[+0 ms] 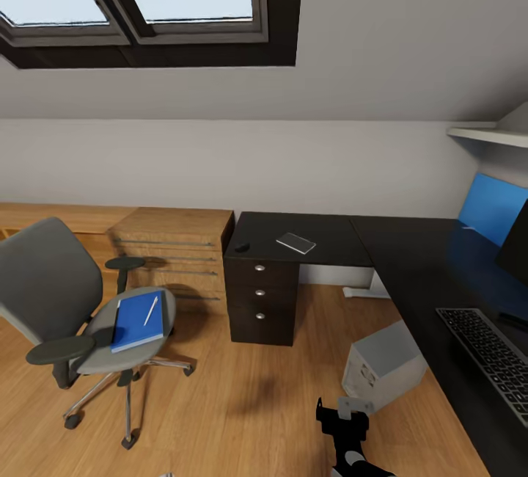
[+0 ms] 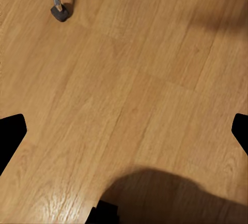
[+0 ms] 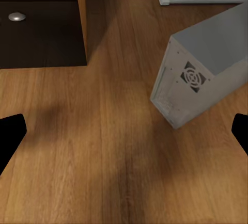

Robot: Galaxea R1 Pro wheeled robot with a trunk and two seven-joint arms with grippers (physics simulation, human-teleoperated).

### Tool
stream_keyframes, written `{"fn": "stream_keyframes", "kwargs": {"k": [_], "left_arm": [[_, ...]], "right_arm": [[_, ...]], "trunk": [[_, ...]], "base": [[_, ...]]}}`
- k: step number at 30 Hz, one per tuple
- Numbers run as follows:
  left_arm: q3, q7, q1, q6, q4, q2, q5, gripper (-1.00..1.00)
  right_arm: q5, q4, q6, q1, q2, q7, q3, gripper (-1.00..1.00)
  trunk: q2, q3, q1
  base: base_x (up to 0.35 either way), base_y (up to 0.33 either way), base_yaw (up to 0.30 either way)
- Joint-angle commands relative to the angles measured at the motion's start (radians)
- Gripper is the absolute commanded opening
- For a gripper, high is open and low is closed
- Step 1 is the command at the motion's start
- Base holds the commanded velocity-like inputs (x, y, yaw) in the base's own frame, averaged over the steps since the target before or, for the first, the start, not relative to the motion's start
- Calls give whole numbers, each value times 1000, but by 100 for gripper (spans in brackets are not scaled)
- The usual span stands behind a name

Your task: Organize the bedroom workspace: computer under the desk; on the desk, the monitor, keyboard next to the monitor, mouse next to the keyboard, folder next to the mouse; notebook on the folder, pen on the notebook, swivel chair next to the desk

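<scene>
Head view: glossy black desk [image 1: 411, 242] bears flat grey notebook [image 1: 295, 243], mouse [image 1: 241, 247], keyboard [image 1: 491, 359]; blue folder [image 1: 137, 320] with pen [image 1: 151, 310] on swivel chair [image 1: 81, 301]. Left wrist view: left gripper [image 2: 124, 131] spread over wood floor [image 2: 129, 90], chair caster. Right wrist view: right gripper [image 3: 124, 133] spread; boxy computer [image 3: 206, 69], knobbed drawer.
</scene>
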Motion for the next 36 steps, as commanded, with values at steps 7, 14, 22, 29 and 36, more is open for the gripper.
{"fn": "stream_keyframes", "kwargs": {"k": [7,14,22,29,36], "left_arm": [[-9,8,-1,-5,0,0,10,100],[-9,8,-1,-5,0,-1,9,100],[-9,3,-1,-6,0,0,9,100],[-9,2,-1,-9,-1,-1,9,100],[-9,1,-1,-123,-1,-1,9,100]], "right_arm": [[-11,1,-4,-1,-1,-3,7,100],[-12,-1,-5,-1,-1,-4,6,100],[-12,-1,-5,-1,-1,-4,6,100],[-12,0,-5,-1,-1,-3,7,100],[-12,2,-5,-1,-1,-3,7,100]], "trunk": [[49,21,-27],[98,43,-54],[154,68,-84],[203,90,-111],[252,112,-138]], "base": [[63,0,0],[295,0,0],[132,0,0],[5,0,0],[0,0,0]]}}
